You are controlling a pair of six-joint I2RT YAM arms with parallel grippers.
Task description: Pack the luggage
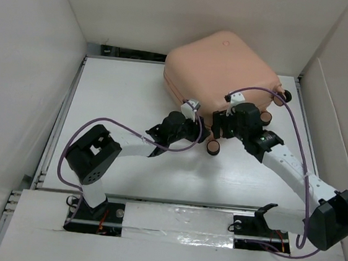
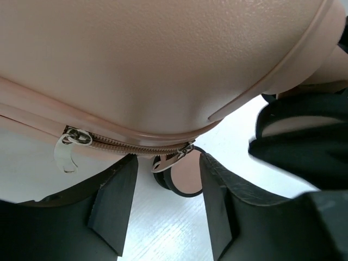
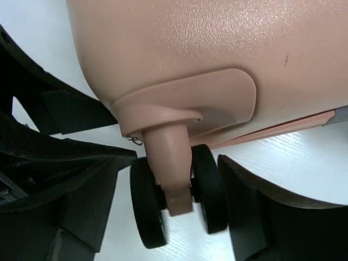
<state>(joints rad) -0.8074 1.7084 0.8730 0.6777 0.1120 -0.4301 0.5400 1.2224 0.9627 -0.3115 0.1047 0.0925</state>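
Observation:
The luggage (image 1: 224, 67) is a peach-pink hard-shell suitcase lying shut and flat at the back of the white table (image 1: 122, 88). My left gripper (image 1: 198, 128) is at its near edge. In the left wrist view the shell (image 2: 163, 65) fills the top, and the zipper (image 2: 130, 145) runs along its seam with one metal pull (image 2: 68, 155) at the left. A second pull (image 2: 168, 161) hangs between my open left gripper (image 2: 168, 174), untouched. My right gripper (image 3: 171, 163) stands open astride a black twin wheel (image 3: 209, 190), with gaps on both sides.
White walls close in the table on the left (image 1: 24, 77), back and right (image 1: 345, 105). Other suitcase wheels (image 1: 265, 117) stick out at the right side, and one wheel (image 1: 213, 148) points toward me. Purple cables (image 1: 298, 137) loop over both arms.

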